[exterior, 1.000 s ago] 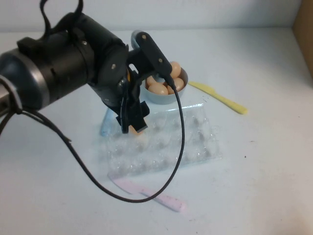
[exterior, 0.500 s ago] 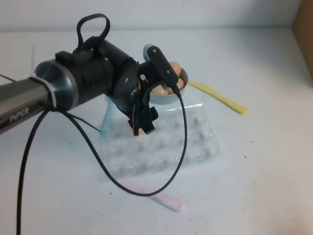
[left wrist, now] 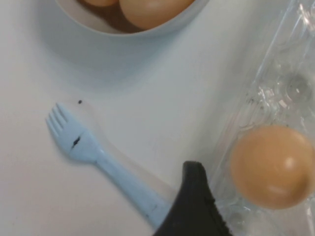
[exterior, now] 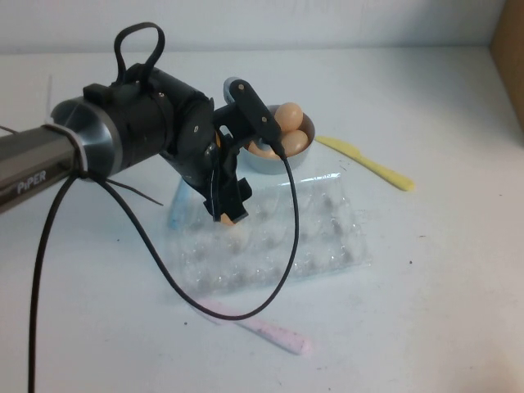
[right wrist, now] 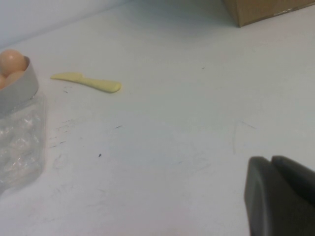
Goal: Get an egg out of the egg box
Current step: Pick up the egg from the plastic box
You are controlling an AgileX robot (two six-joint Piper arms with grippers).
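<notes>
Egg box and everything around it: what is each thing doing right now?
egg box: flat on the table, one egg in it.
egg: sitting in an edge cup.
bowl: upright, holding eggs.
blue fork: lying beside the egg box.
yellow knife: lying flat.
pink utensil: lying flat.
left hand: low over the egg.
right hand: shut, off to the side.
</notes>
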